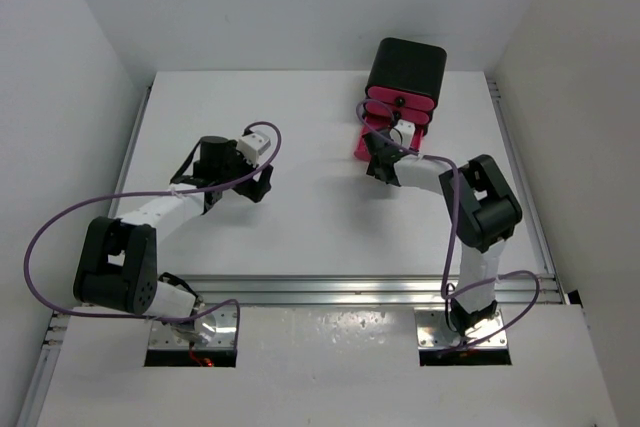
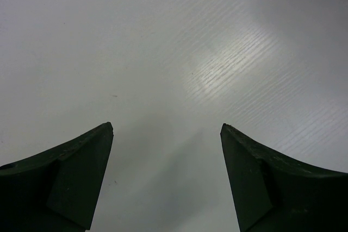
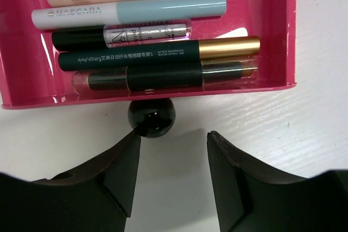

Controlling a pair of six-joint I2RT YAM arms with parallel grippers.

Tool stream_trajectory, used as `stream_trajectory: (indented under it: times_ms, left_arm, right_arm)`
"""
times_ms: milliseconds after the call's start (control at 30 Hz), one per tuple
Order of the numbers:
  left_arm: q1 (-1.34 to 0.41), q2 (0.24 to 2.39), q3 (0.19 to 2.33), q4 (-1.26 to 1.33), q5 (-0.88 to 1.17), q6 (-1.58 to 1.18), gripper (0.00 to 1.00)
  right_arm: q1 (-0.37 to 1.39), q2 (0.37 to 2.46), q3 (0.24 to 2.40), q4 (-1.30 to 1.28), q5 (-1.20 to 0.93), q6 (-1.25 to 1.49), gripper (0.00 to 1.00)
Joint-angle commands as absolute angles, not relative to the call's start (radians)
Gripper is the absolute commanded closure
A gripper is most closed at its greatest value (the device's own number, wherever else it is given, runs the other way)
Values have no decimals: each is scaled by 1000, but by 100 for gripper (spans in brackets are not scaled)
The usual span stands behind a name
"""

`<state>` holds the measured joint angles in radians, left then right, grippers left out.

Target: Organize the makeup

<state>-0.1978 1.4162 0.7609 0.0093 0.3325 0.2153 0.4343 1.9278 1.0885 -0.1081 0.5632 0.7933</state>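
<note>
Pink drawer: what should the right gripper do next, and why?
Probably close on the black knob and push the pink drawer shut: it stands open, makeup sticks lie inside, and the right gripper hangs open just short of the knob.

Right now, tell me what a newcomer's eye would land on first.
The pink drawer, pulled out of the black box at the far edge of the table, with makeup sticks lined up side by side inside. The right hand hangs open just short of its round black knob; the left hand gapes over bare table.
</note>
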Motion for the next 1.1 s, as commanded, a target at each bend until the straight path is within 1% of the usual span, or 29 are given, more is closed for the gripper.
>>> stream_trajectory:
  times_ms: [0,167,200,267,300,400,433,533,633,800,900,1067]
  left_arm:
    - [-207,1382,756,37,341,209,14]
    - [-207,1382,756,37,341,209,14]
    - [-207,1382,756,37,341,209,14]
    - [-207,1382,756,37,331,209,14]
    - [-207,1382,756,37,331,209,14]
    - [-207,1382,756,37,322,218,14]
    - [-207,1382,756,37,322,218,14]
    - [-207,1382,756,37,322,218,14]
    - [-207,1391,756,37,322,218,14]
    - [-207,1400,756,37,322,218,14]
    - [-207,1410,765,28,312,227,14]
    - [-198,1420,810,-2,293,216,14]
  right_arm:
    - [428,1953,1146,-65,604,799,48]
    - [423,1965,1167,-17,540,744,48]
    - [426,1973,1167,-9,543,712,50]
    - [419,1977,1173,21,551,733,53]
    - [414,1986,1177,18,549,730,60]
    - [394,1997,1195,8,535,727,76]
    - [388,1997,1195,8,531,730,82]
    - [376,1991,1192,17,532,724,92]
    - [370,1977,1193,55,543,666,95]
    - [367,1962,1215,138,554,534,95]
    - [342,1985,1227,172,555,519,97]
    - [296,2060,1275,221,485,465,97]
